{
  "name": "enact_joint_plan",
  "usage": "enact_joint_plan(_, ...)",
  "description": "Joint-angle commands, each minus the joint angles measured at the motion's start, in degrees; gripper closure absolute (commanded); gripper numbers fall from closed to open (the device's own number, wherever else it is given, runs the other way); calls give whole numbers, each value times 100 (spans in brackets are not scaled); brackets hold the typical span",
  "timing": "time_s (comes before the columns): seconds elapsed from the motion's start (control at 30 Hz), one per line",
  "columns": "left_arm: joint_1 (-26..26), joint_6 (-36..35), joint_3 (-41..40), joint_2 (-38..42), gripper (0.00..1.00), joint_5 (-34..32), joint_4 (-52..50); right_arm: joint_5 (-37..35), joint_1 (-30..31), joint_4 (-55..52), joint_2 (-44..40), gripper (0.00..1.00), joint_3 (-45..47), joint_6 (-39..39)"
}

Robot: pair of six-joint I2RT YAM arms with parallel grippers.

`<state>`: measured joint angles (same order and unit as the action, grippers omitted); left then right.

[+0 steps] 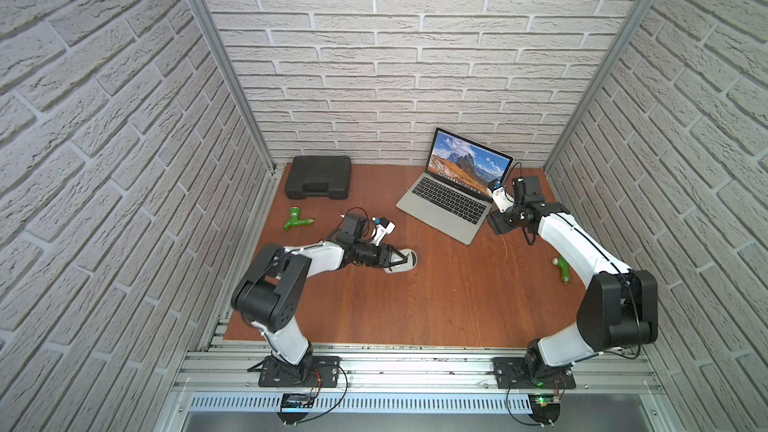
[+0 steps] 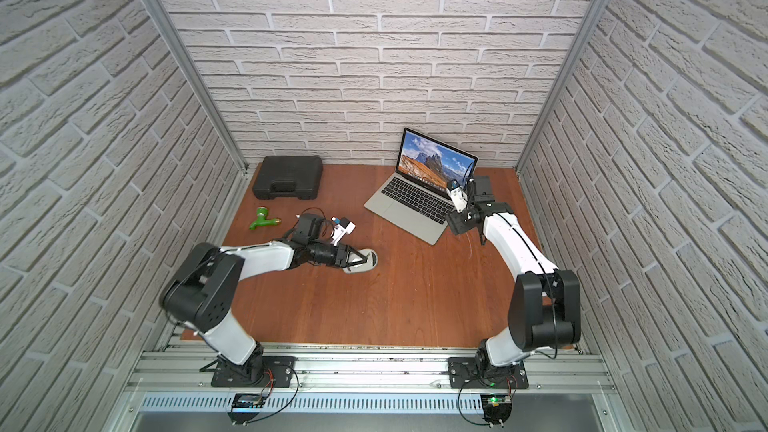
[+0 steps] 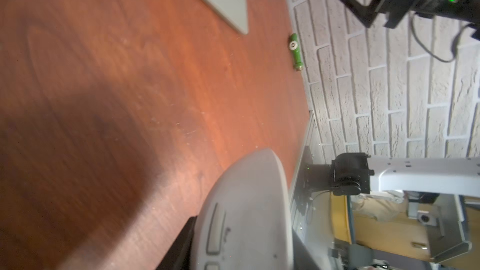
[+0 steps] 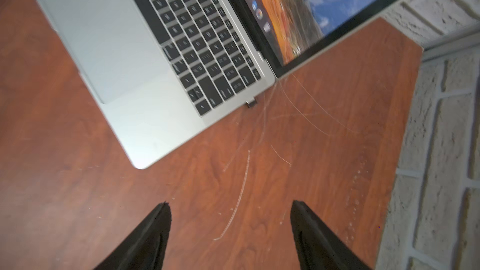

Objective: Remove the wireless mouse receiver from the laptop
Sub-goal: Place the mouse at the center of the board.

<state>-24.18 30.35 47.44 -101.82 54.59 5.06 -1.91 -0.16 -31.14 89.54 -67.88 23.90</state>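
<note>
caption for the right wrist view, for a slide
Open right end effector lined up with the wireless mouse receiver plugged into the side of the laptop

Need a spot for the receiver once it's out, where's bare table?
Widest bare table: front centre, between mouse and the green fitting near the right arm. Also between black case and laptop. Crowded around the right gripper.

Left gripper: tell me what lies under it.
The grey-white mouse is held above the wooden table, between the fingers of the left gripper. The gripper covers part of the mouse's top.
</note>
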Motion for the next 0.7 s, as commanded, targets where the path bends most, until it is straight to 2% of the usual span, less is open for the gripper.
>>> enact_joint_plan(0.0, -88, 275, 359, -473, 100, 414, -321, 52, -162, 224, 77, 23, -83, 846)
enact_joint_plan(0.17, -295, -640, 1269, -930, 99, 175, -1994, 1029, -667, 220, 583, 25, -346, 1587)
enact_joint_plan(0.27, -354, -775, 1467, -1106, 97, 229, -2233, 1320, -888, 52, 1091, 29, -602, 1979)
enact_joint_plan(0.37, -358, -967, 1707, -1261, 86, 127, -2650, 1846, -1197, -20, 1502, 31, -894, 2135)
enact_joint_plan(0.47, -361, -1199, 1902, -1345, 69, 78, -2956, 2586, -1440, 17, 1839, 31, -1014, 2392)
enact_joint_plan(0.5, -353, -1223, 1934, -1355, 60, 48, -2994, 2622, -1461, -138, 1993, 31, -1159, 2499)
enact_joint_plan(0.53, -343, -1231, 1966, -1362, 55, 25, -3032, 2583, -1469, -196, 2116, 30, -1257, 2525)
enact_joint_plan(0.6, -348, -1230, 2018, -1356, 45, -3, -3081, 2491, -1424, -1257, 2523, 29, -2023, 2529)
enact_joint_plan(0.67, -350, -1226, 2010, -1342, 38, -51, -3077, 2406, -1457, -1589, 2727, 26, -2579, 2148)
